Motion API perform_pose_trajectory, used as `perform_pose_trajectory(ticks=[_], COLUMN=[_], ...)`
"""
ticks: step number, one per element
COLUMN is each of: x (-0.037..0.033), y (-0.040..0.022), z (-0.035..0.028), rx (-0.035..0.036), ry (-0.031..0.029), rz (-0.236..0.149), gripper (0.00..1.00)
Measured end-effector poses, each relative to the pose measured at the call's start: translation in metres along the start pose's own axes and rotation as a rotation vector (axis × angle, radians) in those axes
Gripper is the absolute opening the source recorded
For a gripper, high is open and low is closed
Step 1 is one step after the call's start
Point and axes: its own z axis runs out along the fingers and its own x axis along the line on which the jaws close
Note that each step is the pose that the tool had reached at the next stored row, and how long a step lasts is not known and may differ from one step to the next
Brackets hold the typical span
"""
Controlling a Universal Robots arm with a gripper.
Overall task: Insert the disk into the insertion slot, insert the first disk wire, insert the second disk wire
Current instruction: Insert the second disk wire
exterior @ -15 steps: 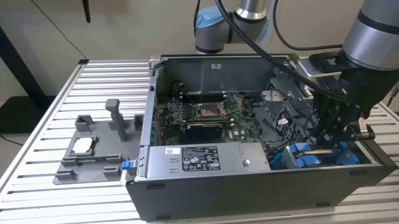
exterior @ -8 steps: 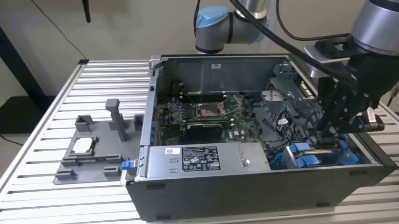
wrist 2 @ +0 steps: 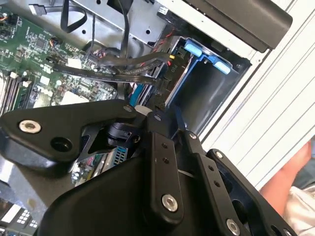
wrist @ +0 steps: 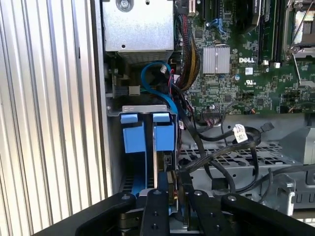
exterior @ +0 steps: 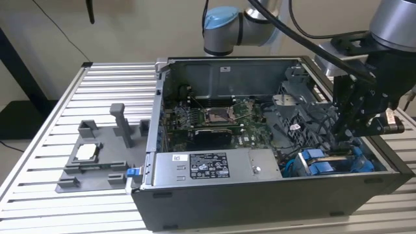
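Note:
The disk [wrist: 155,162] stands on edge inside the insertion slot [wrist: 142,108], held in its bright blue frame [wrist: 147,137] with two end tabs. In the exterior view the blue frame [exterior: 318,165] sits at the near right corner of the black case, with my gripper [exterior: 344,141] right above it. In both wrist views my gripper [wrist: 172,194] [wrist 2: 165,115] has its fingers close together on the black connector [wrist: 171,181] of a disk wire, right at the disk's end. Black and red wires [wrist 2: 123,73] run from that connector across the case. The slot's grey wall [wrist 2: 206,93] and blue tabs [wrist 2: 194,49] lie just beyond the fingertips.
A labelled grey power-supply box [exterior: 208,168] lies along the case's near side, with the motherboard [exterior: 215,119] behind it. Loose black cables [wrist: 231,142] loop beside the bay. A grey fixture [exterior: 97,156] stands on the slatted table at the exterior view's left. A person's hand [wrist 2: 295,172] is beside the case.

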Motion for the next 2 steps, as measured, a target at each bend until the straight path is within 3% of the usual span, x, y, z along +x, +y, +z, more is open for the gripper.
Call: perform_pose_trajectory(ticks=[2], x=[0.0], y=[0.0], z=[0.0], rx=[0.0], ry=[-0.0002], rz=[0.0], gripper=[0.24])
